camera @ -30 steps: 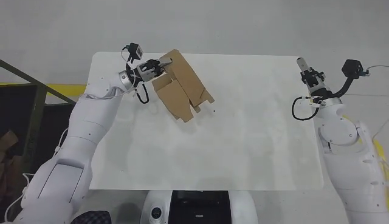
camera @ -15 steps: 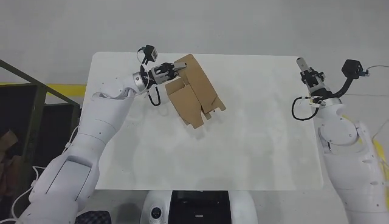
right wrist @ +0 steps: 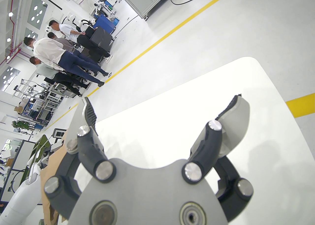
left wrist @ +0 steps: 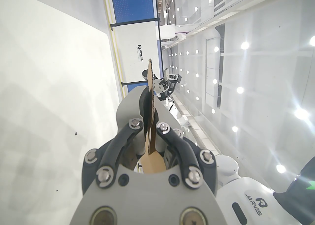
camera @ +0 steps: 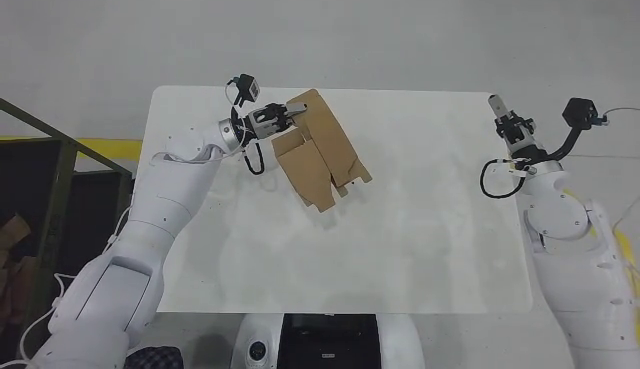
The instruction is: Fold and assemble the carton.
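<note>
A flat brown cardboard carton hangs tilted above the white table, its flaps spread toward the middle. My left gripper is shut on the carton's far left corner; in the left wrist view the cardboard edge runs between the two fingers of my left gripper. My right gripper is held up past the table's far right corner, well away from the carton. In its own wrist view my right gripper is open with nothing between its fingers, and a strip of the carton shows far off.
The table is bare apart from the carton. A dark green railing stands to the left of the table. A yellow floor line runs beside it.
One second ago the carton and my left gripper were farther left. They shifted right toward the table's middle, then held still for the last half second. The right arm has not moved.
</note>
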